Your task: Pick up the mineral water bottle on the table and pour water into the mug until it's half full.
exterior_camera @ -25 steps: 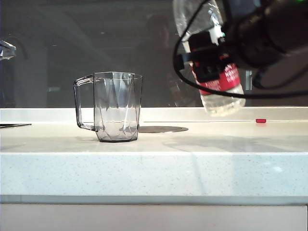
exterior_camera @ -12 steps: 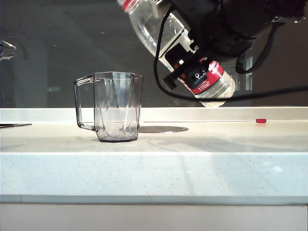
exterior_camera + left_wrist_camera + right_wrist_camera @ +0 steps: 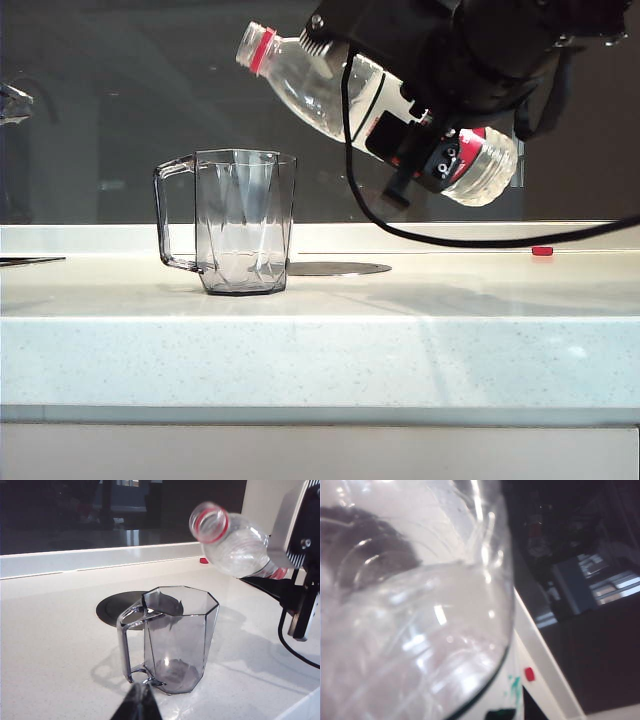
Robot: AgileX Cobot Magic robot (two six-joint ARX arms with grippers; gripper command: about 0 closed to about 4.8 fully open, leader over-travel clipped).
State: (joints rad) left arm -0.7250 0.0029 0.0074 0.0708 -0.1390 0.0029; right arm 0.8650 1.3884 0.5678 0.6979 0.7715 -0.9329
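Observation:
The smoky-grey faceted mug (image 3: 245, 222) stands upright on the white table (image 3: 320, 345), handle to the left, and looks empty (image 3: 180, 635). My right gripper (image 3: 402, 112) is shut on the mineral water bottle (image 3: 330, 90), holding it tilted in the air. The open red-ringed mouth (image 3: 255, 46) points up and left, just above the mug's rim. No stream shows at the mouth (image 3: 209, 522). The clear bottle wall (image 3: 410, 630) fills the left part of the right wrist view. My left gripper (image 3: 140, 703) is shut, held above the table well to the left of the mug.
A small red cap (image 3: 542, 251) lies at the back right of the table, near the raised rear ledge. A dark round disc (image 3: 335, 268) is set into the surface just behind the mug. A black cable (image 3: 470, 240) hangs below the right arm.
The right wrist has rolled, tipping the bottle from near upright to a steep tilt. Its mouth has swung left toward the mug. The mug and left gripper have not moved.

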